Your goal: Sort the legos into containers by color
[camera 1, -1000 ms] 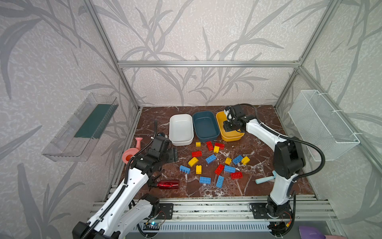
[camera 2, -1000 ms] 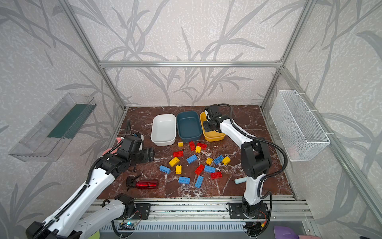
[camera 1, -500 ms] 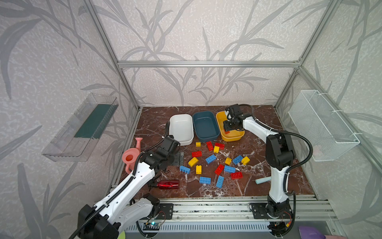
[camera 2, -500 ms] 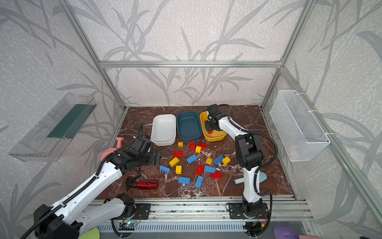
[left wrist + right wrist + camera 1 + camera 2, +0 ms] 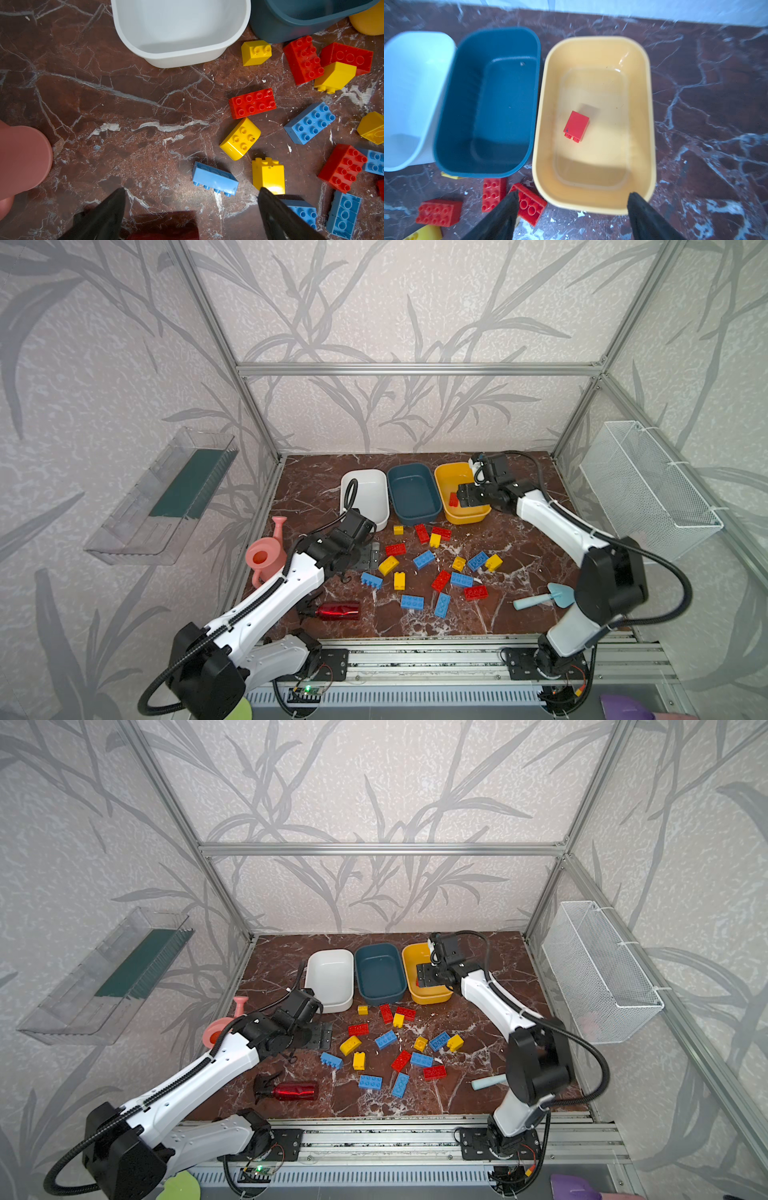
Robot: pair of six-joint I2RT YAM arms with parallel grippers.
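One small red studded plastic brick (image 5: 576,126) is inside the yellow rounded-rectangular plastic tub (image 5: 651,124), lying on its side with nothing touching it (its shadow falls a little apart from it, so I cannot tell whether it is resting on the bottom). My right gripper (image 5: 573,193) hangs over the near end of that tub with its two black fingers (image 5: 504,209) spread wide and nothing between them. Just beside the yellow tub stands the dark teal-blue plastic tub (image 5: 446,116), and beside that the white plastic tub (image 5: 415,83); in both top views the three make a row at the back of the brown marble tabletop (image 5: 104,104), white on the left and yellow on the right. The rest of the red, yellow and blue studded bricks (image 5: 424,560) lie scattered on the marble in front of the tubs. My left gripper (image 5: 192,189) hovers at the left edge of that scatter, jaws wide apart and holding nothing, with a blue brick tipped on its side (image 5: 215,178) and a yellow brick (image 5: 268,175) just ahead of the fingertips. Farther out in a top view are a pink plastic watering can (image 5: 266,558) by my left arm, a red spray bottle (image 5: 338,610) lying near the front edge, and a light blue scoop (image 5: 540,599) by my right arm.
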